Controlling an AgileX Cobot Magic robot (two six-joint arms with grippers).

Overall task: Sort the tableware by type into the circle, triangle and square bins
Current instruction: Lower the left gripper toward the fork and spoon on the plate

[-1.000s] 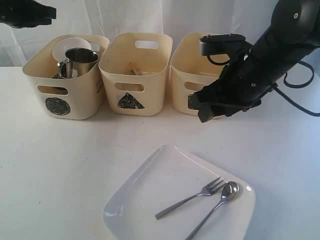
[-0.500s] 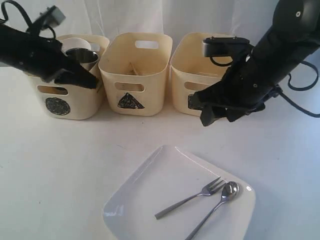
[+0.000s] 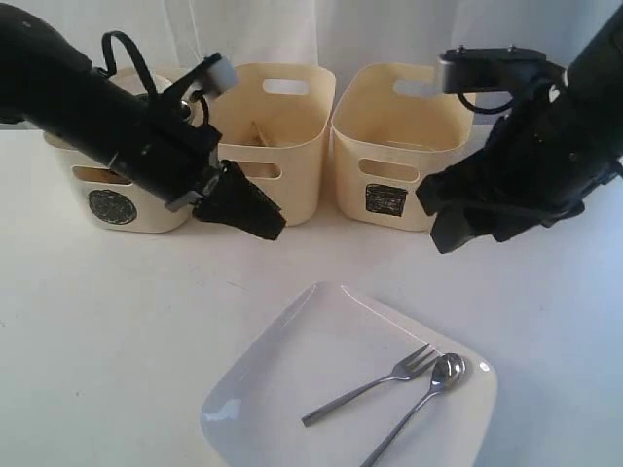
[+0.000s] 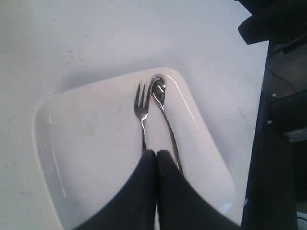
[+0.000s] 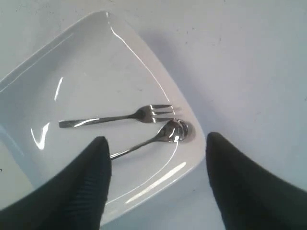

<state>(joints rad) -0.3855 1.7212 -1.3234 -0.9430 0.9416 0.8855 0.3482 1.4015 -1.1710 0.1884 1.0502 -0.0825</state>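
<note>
Fork [image 3: 389,376] and spoon [image 3: 433,383] are lying side by side on the white plate [image 3: 282,389], which is sitting on the table in front of the bins. Left gripper [image 4: 157,160] is hovering before the triangle bin [image 3: 287,131], its fingers pressed together on nothing. Right gripper [image 5: 157,143] is hanging near the square bin [image 3: 389,156], fingers spread wide and empty.

Fork [image 3: 375,386] and spoon [image 3: 414,409] side by side on plate [image 3: 292,370], before three bins [image 3: 292,146].

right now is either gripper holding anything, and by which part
Nothing is held: the left gripper is shut on nothing, the right gripper open and empty.
</note>
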